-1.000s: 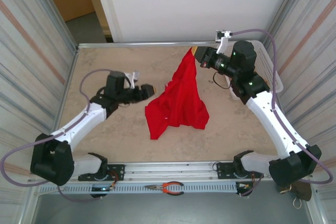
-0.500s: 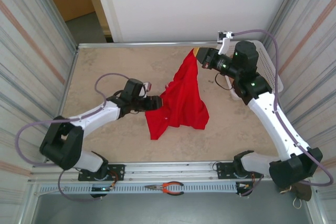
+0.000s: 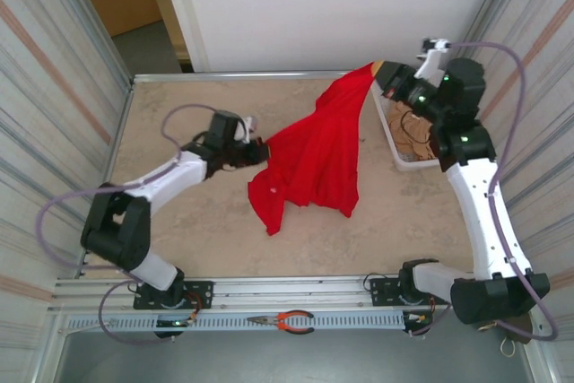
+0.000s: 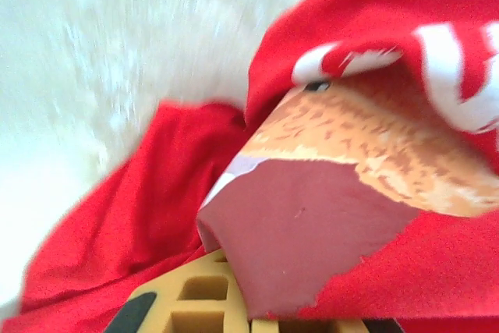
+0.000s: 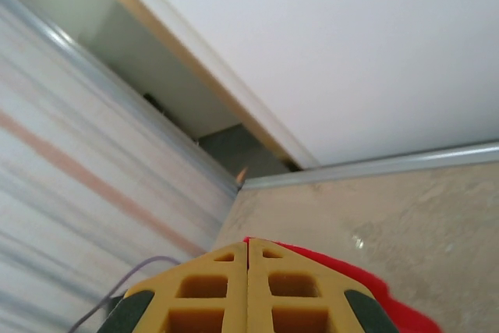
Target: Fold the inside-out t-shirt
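**Red t-shirt (image 3: pixel 309 159) pulled two ways, tan stuff in the basket**

Going by where things sit around the t-shirt, left side first.

At the shirt's left edge, the left gripper (image 3: pixel 257 152) is down low by the table (image 3: pixel 179 105), jaws closed on the cloth. From the left wrist cam it's bunched red fabric draped over a finger pad (image 4: pixel 296 224), with some of the white lettering (image 4: pixel 460 60) on a fold at the upper right. That view is pretty blurry, so I can't tell which part of the shirt it's got.

The shirt itself is around the middle of the table. Its lower part is heaped on the tabletop and fans out toward the near side, while the top narrows into a tight strip climbing to the far right.

Near side of the shirt, well apart from it, a pair of red-handled pliers (image 3: pixel 285 320) lies on the metal rail.

At the tip of that raised strip is the right gripper (image 3: pixel 380 75), pinched tight on the shirt's corner and holding it up off the table. On the right wrist cam its two yellow fingers (image 5: pixel 230 267) are pressed flat together, with a sliver of red poking out beside them.

Right of the shirt there's a white basket (image 3: pixel 392 143) against the side wall, under the right arm. A tan cloth (image 3: pixel 414 132) is crumpled inside it.
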Available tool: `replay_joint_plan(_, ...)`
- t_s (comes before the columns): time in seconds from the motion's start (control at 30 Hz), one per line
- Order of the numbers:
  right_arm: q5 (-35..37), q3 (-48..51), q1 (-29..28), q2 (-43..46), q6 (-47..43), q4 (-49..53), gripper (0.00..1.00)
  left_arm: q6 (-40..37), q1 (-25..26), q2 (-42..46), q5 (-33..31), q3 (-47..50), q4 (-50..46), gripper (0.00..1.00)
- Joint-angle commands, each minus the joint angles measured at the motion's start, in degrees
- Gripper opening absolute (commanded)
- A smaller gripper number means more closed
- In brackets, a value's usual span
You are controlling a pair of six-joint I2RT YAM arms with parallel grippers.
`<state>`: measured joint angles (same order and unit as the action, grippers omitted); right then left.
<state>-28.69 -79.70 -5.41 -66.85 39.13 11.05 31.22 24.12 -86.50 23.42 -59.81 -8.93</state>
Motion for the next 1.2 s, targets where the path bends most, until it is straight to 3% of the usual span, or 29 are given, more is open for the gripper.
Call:
replay_joint_plan(0.0,-3.2,-4.92,3.66,3.19,3.3,-2.65,0.0,-2.54,-4.97,10.26,5.24,-7.72,-4.73,0.0)
replay_joint_plan(0.23,-3.39,-6.19,4.44,4.16,5.71,-4.43,0.0,-6.25,-9.36,14.44,11.75,-19.94,-12.91,0.0)
replay_joint_plan(0.53,-3.58,-9.76,4.48,7.33,6.59,-3.56,0.0,-9.86,-10.25,18.95,12.36,-21.32,-17.54,0.0)
replay_joint_plan(0.77,-2.86,-15.37,4.46,6.67,6.29,-2.87,0.0,-6.0,-10.24,22.29,16.01,-20.67,-15.61,0.0)
replay_joint_plan(0.93,-3.48,-12.96,4.14,1.35,6.22,-4.36,0.0,-5.84,-10.45,17.63,14.17,-19.92,-18.62,0.0)
replay_joint_plan(1.17,-0.34,-7.99,0.01,-11.93,2.73,-5.68,0.0,-7.35,-15.48,1.87,12.65,-17.18,-15.43,0.0)
